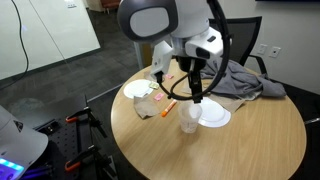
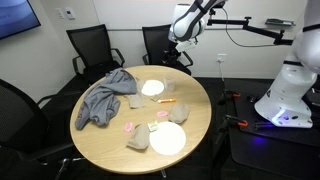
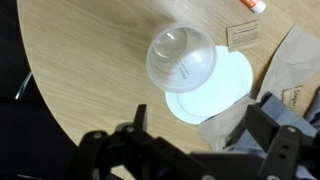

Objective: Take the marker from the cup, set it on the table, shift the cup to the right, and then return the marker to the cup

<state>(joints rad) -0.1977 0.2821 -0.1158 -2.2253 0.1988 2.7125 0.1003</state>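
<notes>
The cup (image 3: 181, 57) is clear and stands upright on the table (image 3: 90, 70), overlapping the edge of a white plate (image 3: 215, 95). I see nothing inside it. In an exterior view the cup (image 1: 189, 120) is near the table's middle. The orange marker (image 1: 166, 108) lies flat on the table, apart from the cup. It also shows in the wrist view (image 3: 255, 5) and in an exterior view (image 2: 166, 100). My gripper (image 3: 199, 120) is open and empty, hovering above and just beside the cup, as an exterior view (image 1: 196, 97) also shows.
A grey cloth (image 1: 240, 85) lies beyond the plate (image 1: 213, 116). A second white plate (image 1: 138, 88), paper napkins (image 3: 243, 35) and a brown paper bag (image 3: 295, 70) lie on the table. Black office chairs (image 2: 90, 45) surround it.
</notes>
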